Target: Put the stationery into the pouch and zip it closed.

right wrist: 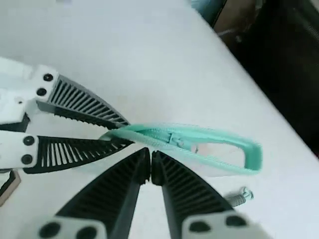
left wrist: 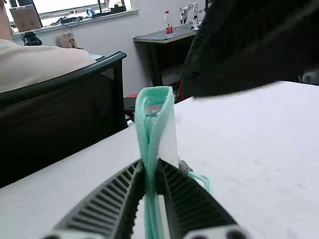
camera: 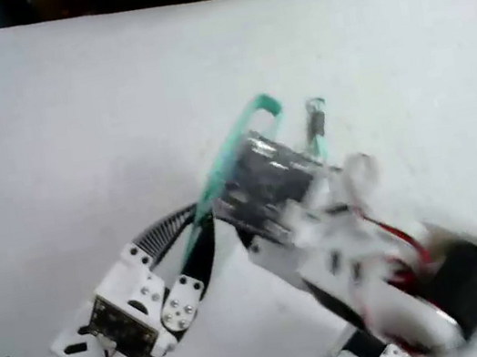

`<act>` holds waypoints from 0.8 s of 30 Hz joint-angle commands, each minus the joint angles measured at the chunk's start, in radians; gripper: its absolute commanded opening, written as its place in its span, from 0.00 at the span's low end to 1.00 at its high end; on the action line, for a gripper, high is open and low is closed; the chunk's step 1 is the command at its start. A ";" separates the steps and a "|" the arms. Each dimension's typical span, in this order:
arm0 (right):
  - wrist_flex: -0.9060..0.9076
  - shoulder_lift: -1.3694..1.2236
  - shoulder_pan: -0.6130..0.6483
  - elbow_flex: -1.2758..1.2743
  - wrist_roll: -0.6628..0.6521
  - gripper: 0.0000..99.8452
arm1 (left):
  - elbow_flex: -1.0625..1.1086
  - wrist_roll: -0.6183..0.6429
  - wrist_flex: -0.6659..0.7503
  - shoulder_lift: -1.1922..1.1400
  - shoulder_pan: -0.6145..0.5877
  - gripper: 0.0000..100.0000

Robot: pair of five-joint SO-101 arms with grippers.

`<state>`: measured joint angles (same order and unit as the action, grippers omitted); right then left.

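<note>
While the pouch (left wrist: pixel 157 114) is pinched in the left tool (left wrist: pixel 150 167), zipping seems due, its slider (right wrist: pixel 175 140) to be caught by the closed, empty right tool (right wrist: pixel 150 155).

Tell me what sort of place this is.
Probably an office or lab workroom: a white table, a black mesh office chair beside it, and a desk with a bottle against the far wall.

The left pincer (left wrist: pixel 151 168) clamps the teal pouch (left wrist: pixel 155 113).
</note>
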<state>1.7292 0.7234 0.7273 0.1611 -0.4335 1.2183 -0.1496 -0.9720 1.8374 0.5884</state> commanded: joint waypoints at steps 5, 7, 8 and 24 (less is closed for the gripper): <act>-0.002 -0.122 0.002 0.141 0.147 0.16 | 0.046 -0.003 0.002 -0.010 -0.015 0.02; -0.002 -0.168 -0.030 0.199 0.201 0.17 | 0.046 -0.003 0.000 -0.010 -0.015 0.02; -0.002 -0.188 -0.045 0.222 0.226 0.17 | 0.046 -0.003 0.000 -0.010 -0.015 0.02; 0.001 -0.199 -0.050 0.054 0.250 0.16 | 0.048 -0.003 0.000 -0.010 -0.021 0.02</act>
<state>1.7200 0.5086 0.6797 0.2501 -0.1864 1.2198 -0.1496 -0.9689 1.8374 0.5823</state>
